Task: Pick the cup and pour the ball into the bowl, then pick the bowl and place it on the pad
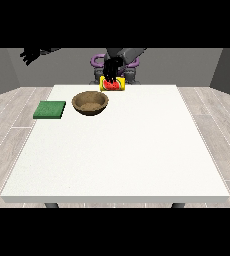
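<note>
One surface [137,160], white. One bowl [90,103], brown, on it. One pad [50,109], green, at the surface's left edge in the view. One cup [113,84], yellow with red, held tilted in the air near the far edge. Ball: none countable, the red at the cup could not be told apart as a ball. Two hands were in view: one hand at the view's left [29,55], raised well apart from everything, and one hand at the view's right [111,66], holding the cup. One robot torso behind the surface, mostly hidden. Total on the surface: two things, bowl, pad.
</note>
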